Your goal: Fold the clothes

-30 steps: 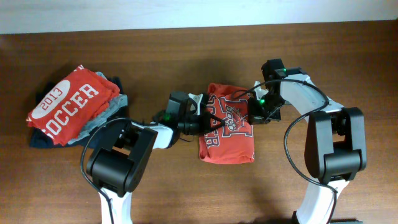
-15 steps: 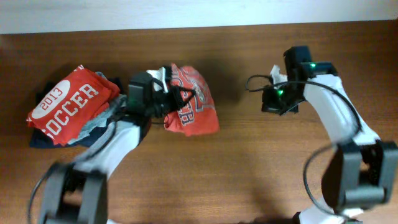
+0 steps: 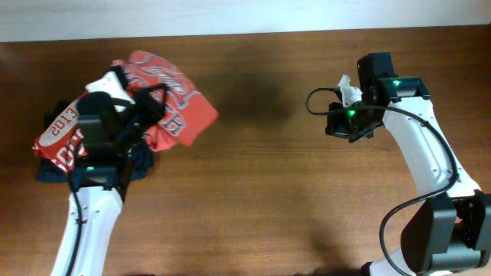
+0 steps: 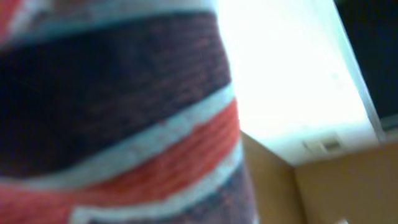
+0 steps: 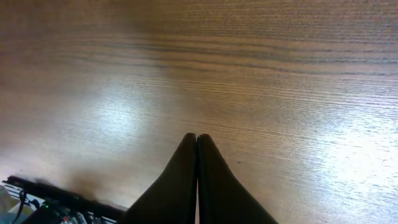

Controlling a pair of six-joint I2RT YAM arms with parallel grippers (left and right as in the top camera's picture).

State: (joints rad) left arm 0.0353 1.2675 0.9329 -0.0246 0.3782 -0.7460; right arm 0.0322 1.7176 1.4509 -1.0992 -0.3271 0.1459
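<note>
The clothes, a folded orange-red T-shirt (image 3: 175,103) with a navy-and-white print, hang at the far left, half over the pile of garments. My left gripper (image 3: 144,113) is shut on the shirt's left edge. In the left wrist view the shirt's print (image 4: 124,124) fills the left part of the frame, blurred and very close, and hides the fingers. My right gripper (image 3: 338,123) hovers over bare table at the right. It is shut with nothing in it, and in the right wrist view its black fingers meet at the tips (image 5: 197,138).
A pile lies at the far left: a red shirt printed "2013 SOCCER" (image 3: 55,136) on top of grey and navy garments (image 3: 47,175). The brown wooden table (image 3: 268,192) runs between the two arms. A pale wall strip borders the far edge.
My left arm has carried the folded shirt from the table's middle to the left, over the pile. The right arm has drawn back to the right, still shut.
</note>
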